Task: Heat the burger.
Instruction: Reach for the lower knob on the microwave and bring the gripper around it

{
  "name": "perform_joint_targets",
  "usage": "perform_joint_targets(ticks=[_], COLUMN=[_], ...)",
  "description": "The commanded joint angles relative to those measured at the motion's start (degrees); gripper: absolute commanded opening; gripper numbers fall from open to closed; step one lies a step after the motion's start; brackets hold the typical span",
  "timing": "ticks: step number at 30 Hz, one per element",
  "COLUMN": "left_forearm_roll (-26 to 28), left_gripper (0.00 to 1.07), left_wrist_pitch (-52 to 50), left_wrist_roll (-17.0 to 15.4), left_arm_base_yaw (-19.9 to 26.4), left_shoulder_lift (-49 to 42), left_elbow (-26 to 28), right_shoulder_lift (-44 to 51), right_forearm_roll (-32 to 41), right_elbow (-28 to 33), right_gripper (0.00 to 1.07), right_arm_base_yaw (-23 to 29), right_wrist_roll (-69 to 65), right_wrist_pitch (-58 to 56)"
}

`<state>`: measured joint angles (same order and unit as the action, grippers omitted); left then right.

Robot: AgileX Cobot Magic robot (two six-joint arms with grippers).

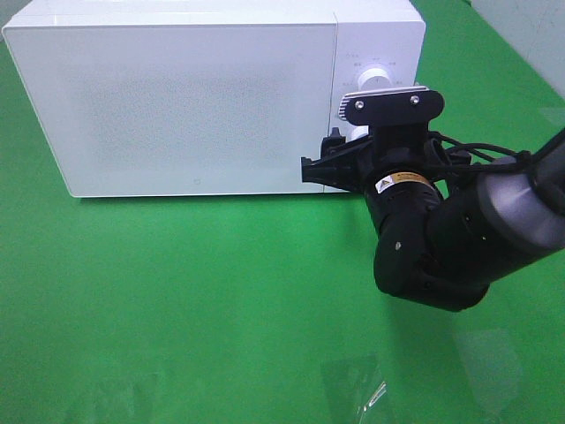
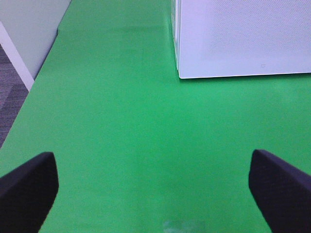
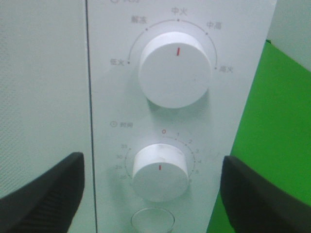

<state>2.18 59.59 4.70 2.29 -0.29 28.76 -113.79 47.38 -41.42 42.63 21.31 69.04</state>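
The burger shows in none of the views, so its facing and its long axis cannot be told. My guess is that it sits behind the closed door (image 1: 177,106) of the white microwave (image 1: 371,35), but the door is opaque. Going by what a burger is, I would expect it to be light, soft and loosely stacked, and apt to slide apart. It is best taken low across the bun with a gentle squeeze, or carried on whatever dish is under it. In the high view the microwave fills the area from 9 to 1 o'clock. At about 1 to 2 o'clock the right gripper (image 1: 325,157) is up against the control panel. Its jaws are apart, one on each side of the timer dial (image 3: 160,172), and they do not appear to touch it. The dial's red mark seems to point to 12 o'clock, at zero. The power dial (image 3: 175,69) above it also reads 12 o'clock. The left gripper (image 2: 153,194) hangs over the bare green counter (image 2: 121,121) with its jaws wide apart, holding nothing.
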Motion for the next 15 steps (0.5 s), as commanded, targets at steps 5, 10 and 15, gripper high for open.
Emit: perform_joint_targets(ticks=[5, 10, 15], left_forearm_roll=[0.3, 0.3, 0.3], left_gripper=[1.00, 1.00, 1.00], left_wrist_pitch=[-0.2, -0.2, -0.2], left_wrist_roll=[0.2, 0.2, 0.2], left_arm_base_yaw=[0.2, 0.2, 0.2], left_shoulder_lift=[-1.3, -1.3, -1.3], left_elbow=[-0.2, -0.2, -0.2], right_shoulder_lift=[-3.6, -5.4, -6.3], right_forearm_roll=[-0.5, -0.2, -0.4], right_elbow=[-4.1, -6.1, -7.2], right_gripper=[0.76, 0.76, 0.76], right_arm_base_yaw=[-2.1, -2.1, -2.8], right_wrist_roll=[0.2, 0.2, 0.2], right_wrist_pitch=[0.7, 0.5, 0.4])
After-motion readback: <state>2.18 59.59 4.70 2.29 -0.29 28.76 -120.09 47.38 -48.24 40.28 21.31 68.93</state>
